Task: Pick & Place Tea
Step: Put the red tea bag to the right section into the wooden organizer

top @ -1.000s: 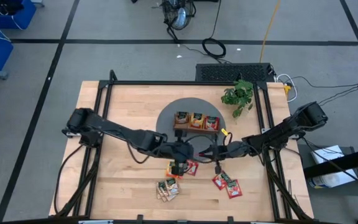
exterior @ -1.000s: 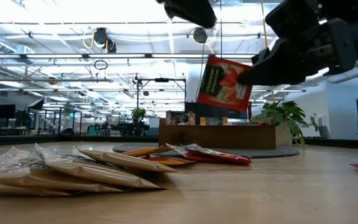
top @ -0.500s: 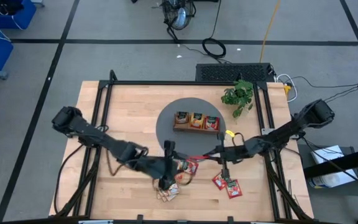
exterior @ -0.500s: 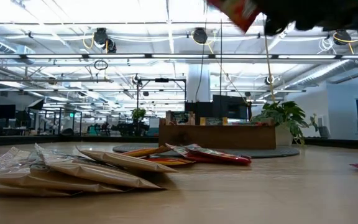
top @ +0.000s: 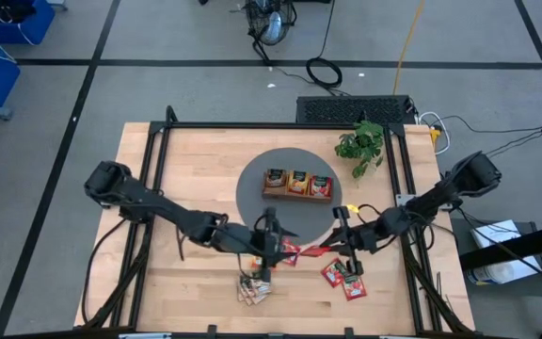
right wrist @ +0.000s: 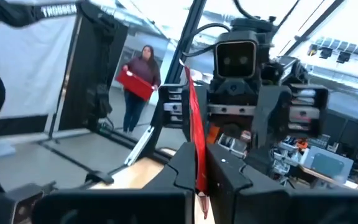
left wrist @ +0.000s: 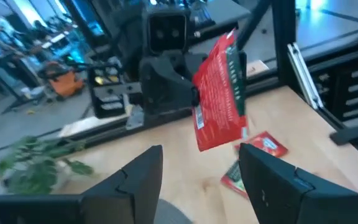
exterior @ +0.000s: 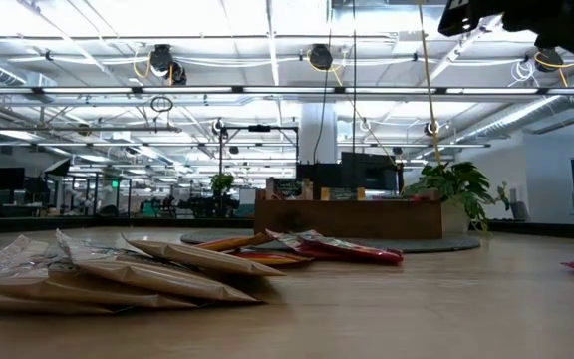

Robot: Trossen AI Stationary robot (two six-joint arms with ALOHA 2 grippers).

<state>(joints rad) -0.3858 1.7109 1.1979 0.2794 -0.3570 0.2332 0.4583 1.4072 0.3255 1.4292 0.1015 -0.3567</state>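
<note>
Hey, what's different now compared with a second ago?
The right gripper kept its hold on the red sachet and lifted it out of the low view. The left gripper opened wider, swung toward the table's front edge and came back; it now faces the sachet without touching it. The tray, the loose sachets and the plant have not moved.

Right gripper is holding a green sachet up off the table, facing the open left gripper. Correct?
Not quite: the sachet is red, not green, as the left wrist view shows. The rest holds: the right gripper is shut on it above the table, facing the open left gripper.
</note>
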